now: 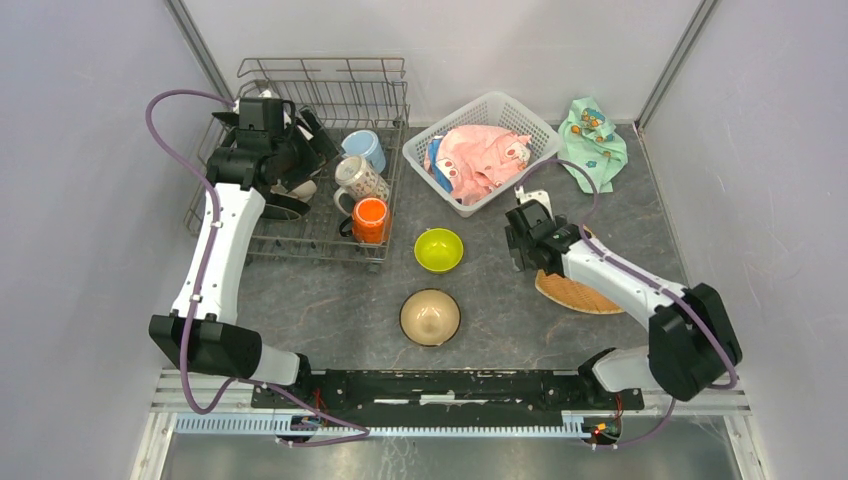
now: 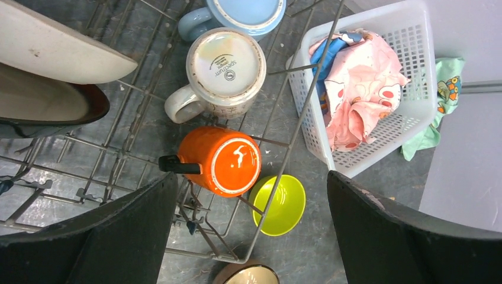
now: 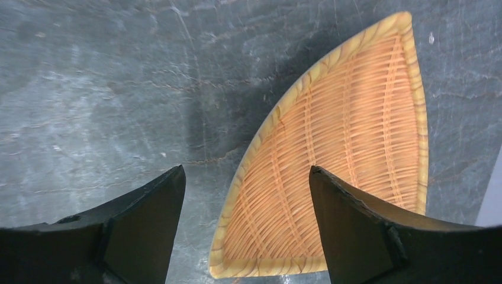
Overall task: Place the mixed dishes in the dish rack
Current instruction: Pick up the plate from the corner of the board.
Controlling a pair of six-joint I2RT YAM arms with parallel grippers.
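Grey marbled table [image 1: 330,300] between pale walls fills the overhead view. The dish rack [image 1: 325,75] stands at the far left, with a light-blue mug [image 1: 366,148], a patterned mug [image 1: 360,180] and an orange mug [image 1: 370,220] in a column along its right side. The left gripper [image 1: 285,165] hangs over the rack's middle and hides most of the plates there. A lime-green bowl [image 1: 438,249] and a tan bowl [image 1: 430,317] sit on the table outside the rack. A white basket [image 1: 525,118] holds a pink cloth [image 1: 475,160], with a mint cloth [image 1: 592,140] in the far right corner. The right gripper [image 1: 525,250] points down at the left end of a woven-pattern plate [image 1: 585,295], which its arm largely covers.

Only the left wrist camera shows the mugs standing upside down, bases up, and a white plate [image 2: 47,47] leaning over a dark plate [image 2: 53,112] at the rack's left. That gripper's jaws are spread wide and hold nothing; the orange mug and lime-green bowl lie below the gap.

From the right wrist camera, the woven-pattern plate lies flat on the table, tapering to a point. The right gripper's fingers [image 3: 142,207] stand apart above it, pinching nothing; the plate's near edge runs between them, its body partly under the right-hand finger.
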